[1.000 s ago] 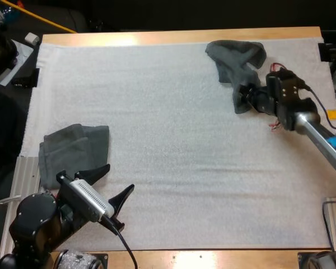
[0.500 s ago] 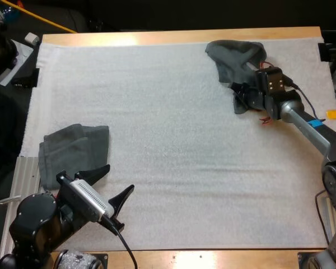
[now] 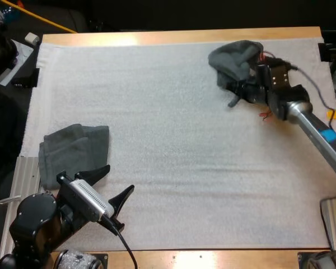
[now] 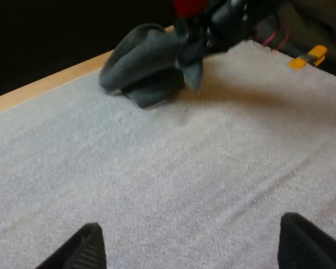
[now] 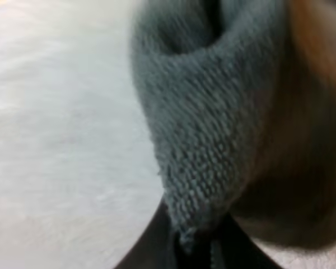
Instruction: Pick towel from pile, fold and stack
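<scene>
Crumpled towel bunched at far right of white mat, near tabletop far edge. Right wrist view up close: towel fold pinched in right claw, clamped on cloth. High view adds folded towel at near left, with left claw just beside it, spread wide, holding nothing.

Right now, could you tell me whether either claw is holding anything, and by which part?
The right claw pinches the crumpled towel by a pointed tip of its edge; the left claw is open and holds nothing.
</scene>
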